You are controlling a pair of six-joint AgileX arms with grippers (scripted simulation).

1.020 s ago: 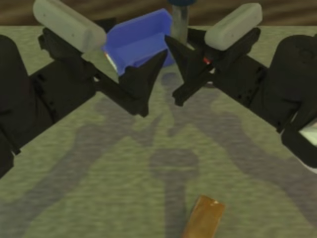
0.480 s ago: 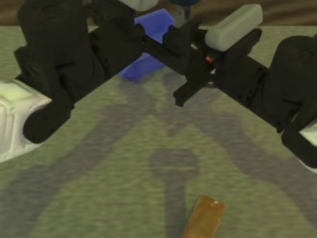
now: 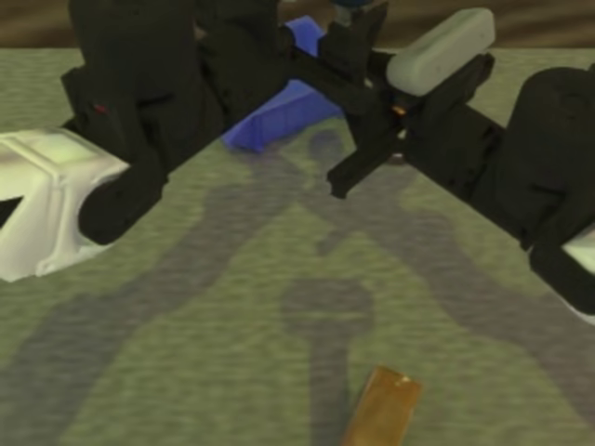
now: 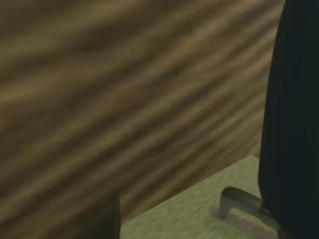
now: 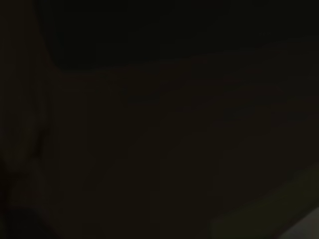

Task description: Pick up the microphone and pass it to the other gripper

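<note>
Black fingers of the left gripper (image 3: 349, 42) and right gripper (image 3: 358, 130) meet at the table's far edge. Microphone (image 3: 351, 9) sits just above the left gripper, only its dark head showing; which claw grips it, and whether either is apart or together, I cannot tell. Blue bin (image 3: 279, 107) lies beside the left gripper. Right wrist view: dark.

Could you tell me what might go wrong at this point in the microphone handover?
1. The black left gripper and black right gripper crowd together at the table's far edge, so the fingers could collide.
2. Only the dark navy foam head of the microphone shows at the frame's top; its grip is hidden, so a slip might go unnoticed.
3. The right wrist view is dark, giving no check.
</note>
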